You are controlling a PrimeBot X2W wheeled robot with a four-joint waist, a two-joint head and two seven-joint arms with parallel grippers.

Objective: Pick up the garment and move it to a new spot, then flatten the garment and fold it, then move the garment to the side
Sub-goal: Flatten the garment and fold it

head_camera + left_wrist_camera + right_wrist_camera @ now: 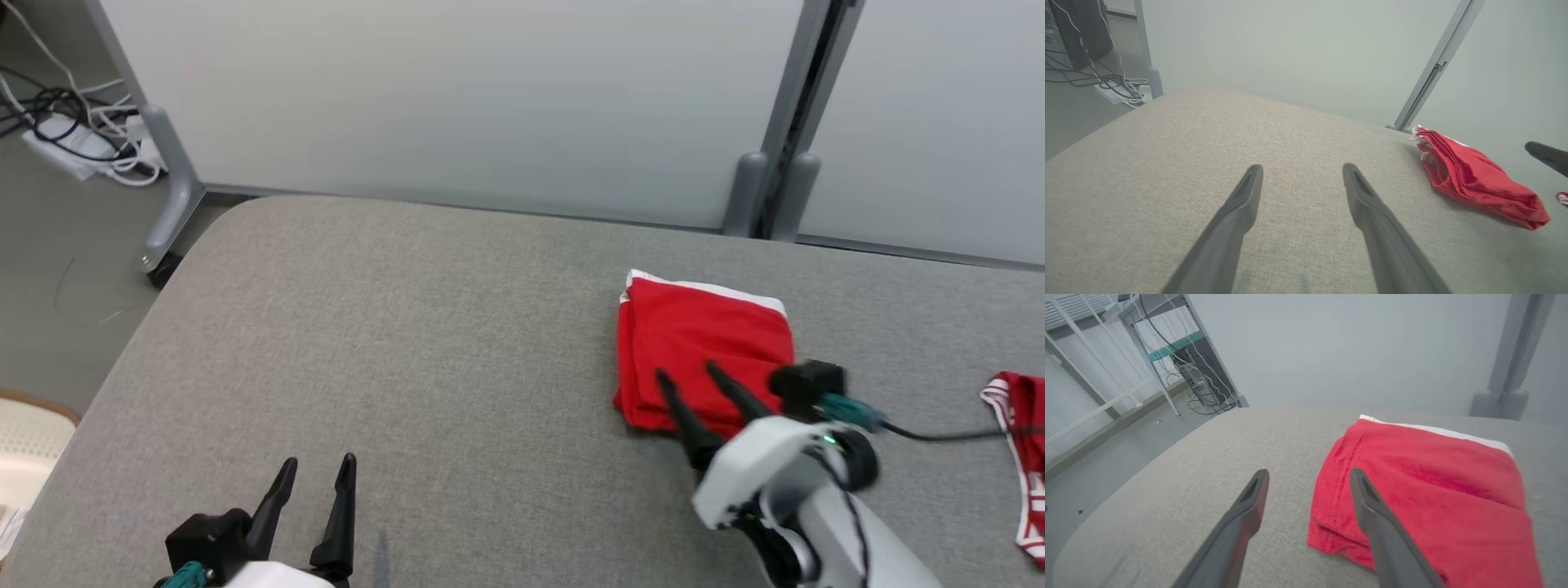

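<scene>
The garment (698,339) is red with a white edge, folded into a compact rectangle on the right half of the grey table (424,343). It also lies at the right in the left wrist view (1474,179) and under the fingers in the right wrist view (1425,490). My right gripper (690,376) hovers over the garment's near left corner, open, holding nothing (1308,477). Near the table's front left, my left gripper (318,467) is open and empty (1302,171), well apart from the garment.
A second red and white cloth (1024,457) lies at the table's right edge. Pale partition panels (457,98) with grey posts (767,188) stand behind the table. Cables and a power strip (73,139) lie on the floor at far left.
</scene>
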